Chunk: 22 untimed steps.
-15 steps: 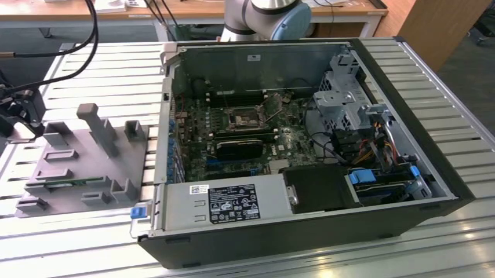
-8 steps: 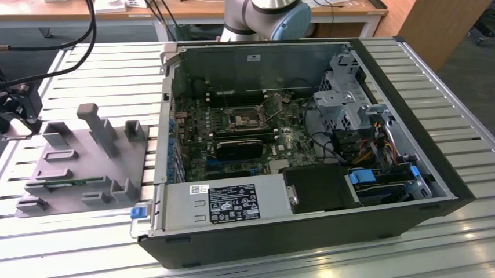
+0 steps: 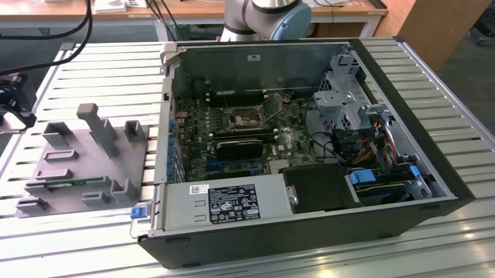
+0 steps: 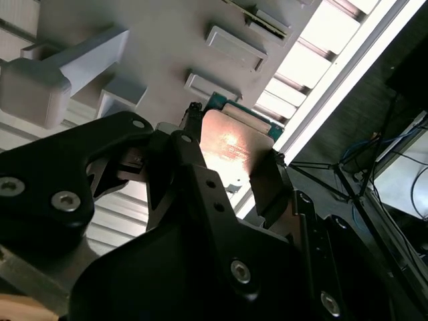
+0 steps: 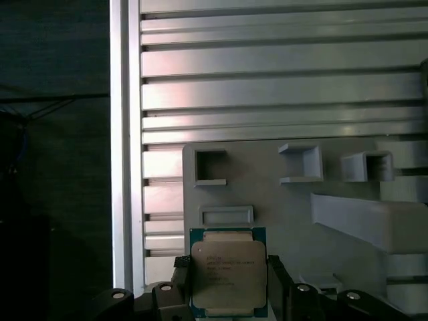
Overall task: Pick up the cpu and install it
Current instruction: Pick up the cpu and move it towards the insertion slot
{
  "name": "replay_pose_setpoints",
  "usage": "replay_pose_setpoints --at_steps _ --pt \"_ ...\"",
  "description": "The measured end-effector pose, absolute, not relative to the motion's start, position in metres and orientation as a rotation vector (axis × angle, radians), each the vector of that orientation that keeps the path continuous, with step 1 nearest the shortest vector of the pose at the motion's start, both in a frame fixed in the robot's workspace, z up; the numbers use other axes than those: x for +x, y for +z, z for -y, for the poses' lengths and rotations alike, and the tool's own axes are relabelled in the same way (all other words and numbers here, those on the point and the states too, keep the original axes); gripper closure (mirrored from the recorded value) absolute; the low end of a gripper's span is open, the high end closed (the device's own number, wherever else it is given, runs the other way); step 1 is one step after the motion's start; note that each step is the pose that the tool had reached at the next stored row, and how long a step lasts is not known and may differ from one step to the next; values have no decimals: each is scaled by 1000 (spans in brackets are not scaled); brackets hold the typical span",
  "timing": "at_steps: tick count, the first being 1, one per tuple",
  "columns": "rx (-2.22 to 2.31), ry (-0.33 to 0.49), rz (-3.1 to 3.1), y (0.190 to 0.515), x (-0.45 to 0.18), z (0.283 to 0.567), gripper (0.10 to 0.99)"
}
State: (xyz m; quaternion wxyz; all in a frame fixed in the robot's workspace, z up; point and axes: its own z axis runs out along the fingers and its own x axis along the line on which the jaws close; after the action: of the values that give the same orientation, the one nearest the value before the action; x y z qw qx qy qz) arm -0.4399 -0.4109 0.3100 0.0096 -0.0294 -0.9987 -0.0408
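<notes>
Between the two black fingers [image 5: 184, 281] of the gripper [image 5: 229, 289] is where the cpu [image 5: 229, 271] is sitting. Its silvery lid is facing the cameras in both wrist views, with the green border peeking out around it. The pincer is looking pressed onto two opposite edges of the chip, so it's pinching the cpu rather than hanging open. It's hovering over the edge part of the grey fixture [image 5: 287, 200], just beside a small rectangular frame moulded into it. The chip is riding clear of the plate, not touching it. Around that, the slatted aluminium table [image 5: 267, 67] is running off to its edge. In the exterior view the open pc case [image 3: 402, 145] is lying well apart toward the exterior view's right, with the motherboard socket [image 3: 243, 119] inside.

What's worrying: the hold is only biting on thin edges, so any jolt is probably risking the chip tilting or slipping out. The tall post [image 3: 99, 132] on the fixture is standing nearby too, so a low sweep could be clipping it. And if the chip is twisting even slightly in the jaws, it's likely landing skewed on the socket, which is how pins get bent.
</notes>
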Motion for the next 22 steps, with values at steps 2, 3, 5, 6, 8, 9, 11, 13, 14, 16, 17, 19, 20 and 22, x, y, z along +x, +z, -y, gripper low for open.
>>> replay_pose_setpoints --at_steps 2,3,5,6,8,9,11,13,14,16,17,19,20,22 --pt "-92 -127 3119 314 -440 411 545" --pt "-92 -127 3119 316 -440 411 545" --pt "-92 -127 3119 320 -440 411 545" --pt "-92 -127 3119 321 -440 411 545" --pt "-92 -127 3119 324 -440 411 545" --pt "-92 -127 3119 325 -440 411 545" --pt "-92 -127 3119 327 -440 411 545" --pt "-92 -127 3119 329 -440 411 545" --pt "-92 -127 3119 330 -440 411 545" --pt "-92 -127 3118 331 -440 411 545" --pt "-92 -127 3119 332 -440 411 545" --pt "-92 -127 3119 333 -440 411 545" --pt "-92 -127 3119 334 -440 411 545" --pt "-92 -127 3119 335 -440 411 545"
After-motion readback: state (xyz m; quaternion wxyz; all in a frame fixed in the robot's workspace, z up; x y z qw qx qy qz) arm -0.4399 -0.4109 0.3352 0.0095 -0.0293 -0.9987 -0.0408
